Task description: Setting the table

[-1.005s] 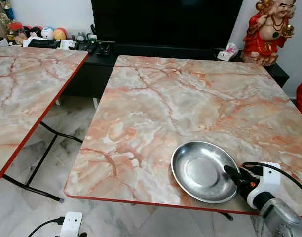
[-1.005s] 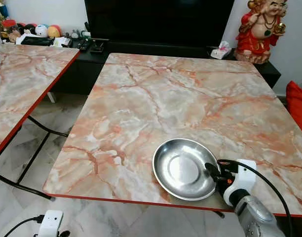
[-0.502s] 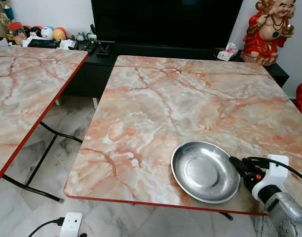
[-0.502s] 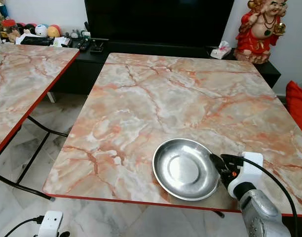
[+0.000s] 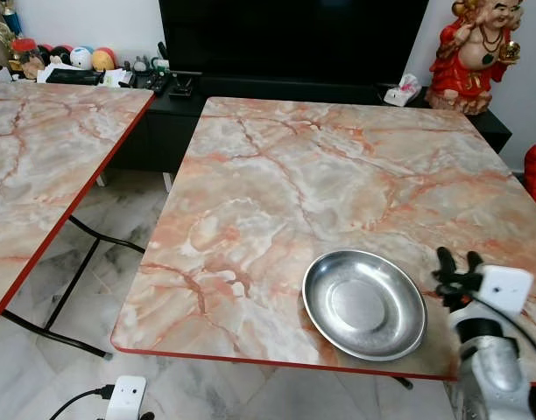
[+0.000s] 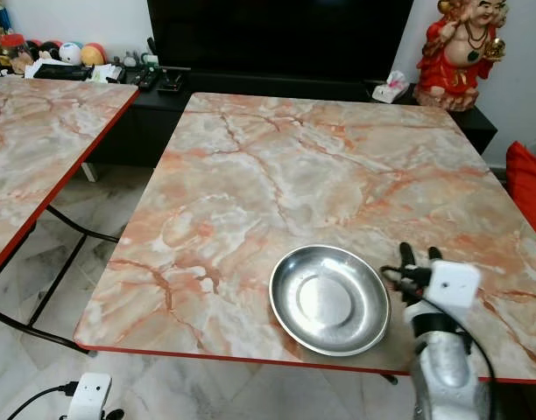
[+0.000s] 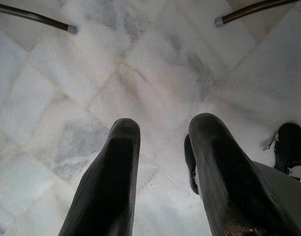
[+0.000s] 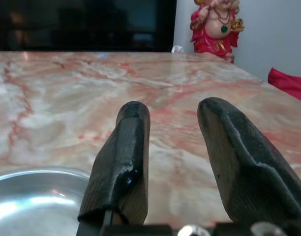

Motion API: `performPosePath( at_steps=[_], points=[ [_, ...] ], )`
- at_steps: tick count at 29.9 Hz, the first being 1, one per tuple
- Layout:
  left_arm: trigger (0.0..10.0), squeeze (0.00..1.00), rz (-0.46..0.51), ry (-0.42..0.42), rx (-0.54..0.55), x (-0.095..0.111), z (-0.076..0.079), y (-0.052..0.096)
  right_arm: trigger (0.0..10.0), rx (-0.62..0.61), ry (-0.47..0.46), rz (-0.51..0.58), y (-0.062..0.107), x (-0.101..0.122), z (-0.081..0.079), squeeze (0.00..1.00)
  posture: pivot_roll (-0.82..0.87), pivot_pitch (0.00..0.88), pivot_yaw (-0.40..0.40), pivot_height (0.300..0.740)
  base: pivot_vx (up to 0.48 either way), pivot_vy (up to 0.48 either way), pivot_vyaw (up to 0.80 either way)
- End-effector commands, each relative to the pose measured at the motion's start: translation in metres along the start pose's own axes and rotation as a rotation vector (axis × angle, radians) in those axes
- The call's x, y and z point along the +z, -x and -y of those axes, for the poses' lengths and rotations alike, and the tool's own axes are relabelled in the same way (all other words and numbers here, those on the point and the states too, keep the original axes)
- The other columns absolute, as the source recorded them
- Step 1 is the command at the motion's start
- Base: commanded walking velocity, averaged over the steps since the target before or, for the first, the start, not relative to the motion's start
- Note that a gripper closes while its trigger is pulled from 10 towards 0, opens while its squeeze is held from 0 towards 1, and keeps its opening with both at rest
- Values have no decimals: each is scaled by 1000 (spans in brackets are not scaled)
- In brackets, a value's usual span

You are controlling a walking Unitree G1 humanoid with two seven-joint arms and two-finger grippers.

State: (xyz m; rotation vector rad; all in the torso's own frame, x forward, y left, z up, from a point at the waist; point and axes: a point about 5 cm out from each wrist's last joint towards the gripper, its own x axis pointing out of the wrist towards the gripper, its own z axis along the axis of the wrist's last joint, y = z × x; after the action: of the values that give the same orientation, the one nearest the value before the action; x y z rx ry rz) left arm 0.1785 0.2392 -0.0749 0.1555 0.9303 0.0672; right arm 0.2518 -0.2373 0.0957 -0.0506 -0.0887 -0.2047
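Marble-patterned pink and grey tabletop with a red edge (image 5: 320, 175) spreads across the middle of the room, with a second matching table (image 5: 40, 157) to the robot's left and pale marble floor tiles (image 5: 102, 280) between them. Behind the tables stands a long black low cabinet (image 5: 277, 96) below a large dark screen (image 5: 294, 39), and a red and gold laughing figurine (image 5: 475, 54) sits at the far right corner.

A round, shallow, shiny steel dish (image 5: 363, 304) lies on the near right part of the main table, close to its front edge. The right gripper (image 5: 457, 260) is just beside the dish's right rim, apart from it, its two black fingers pointing away from the robot, spread with a clear gap and gripping nothing. From the right wrist camera the fingers (image 8: 122, 162) hover low over the tabletop, with the dish rim (image 8: 37, 191) off to one side and the figurine (image 8: 215, 24) in the distance.

The left wrist camera looks down at floor tiles (image 7: 140, 83) and table legs (image 7: 35, 17); the left gripper (image 7: 163, 130) hangs parted and unladen.
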Motion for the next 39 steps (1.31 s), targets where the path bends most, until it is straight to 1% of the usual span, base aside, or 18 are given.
performPosePath(
  at_steps=[1,7,11,13,16,17,20,26,30,36,39],
  points=[
    [10000,0,-12,-1,6,-2,-1,0,10000,-8,6,25,0,4,-1,0,32,2,-43,740,0,0,0],
    [10000,0,-3,15,-1,0,2,0,10000,-8,21,20,6,-6,-5,0,41,0,-43,740,0,0,0],
    [10000,0,5,20,-9,1,2,0,10000,-27,26,8,14,-12,-1,0,50,0,-41,740,0,0,0],
    [10000,0,8,12,-13,2,2,-1,10000,-50,34,-23,23,-21,2,0,60,0,-32,740,0,0,0],
    [10000,0,11,-11,-20,5,0,-1,10000,-70,30,-43,28,-29,1,0,56,0,-7,740,0,0,0],
    [10000,0,11,-11,-20,5,0,-1,10000,-70,30,-43,28,-29,1,0,56,0,-7,740,0,0,0],
    [10000,0,14,-22,-16,7,-5,-1,10000,-66,16,-29,26,-28,-6,0,54,0,1,740,0,0,0],
    [10000,0,58,-25,-14,23,-8,-3,10000,-54,24,17,14,-20,-7,0,54,0,4,740,0,0,0],
    [10000,0,58,-18,-11,23,-7,-3,10000,-62,36,29,13,-17,-5,0,59,0,-2,740,0,0,0],
    [10000,0,46,-14,-13,22,-3,-4,10000,-80,-4,30,8,-16,-5,0,53,0,-10,740,0,0,0],
    [10000,0,39,-15,-18,19,0,-4,10000,-76,-8,46,6,-12,-5,0,61,0,-16,740,0,375,0]
  ],
)
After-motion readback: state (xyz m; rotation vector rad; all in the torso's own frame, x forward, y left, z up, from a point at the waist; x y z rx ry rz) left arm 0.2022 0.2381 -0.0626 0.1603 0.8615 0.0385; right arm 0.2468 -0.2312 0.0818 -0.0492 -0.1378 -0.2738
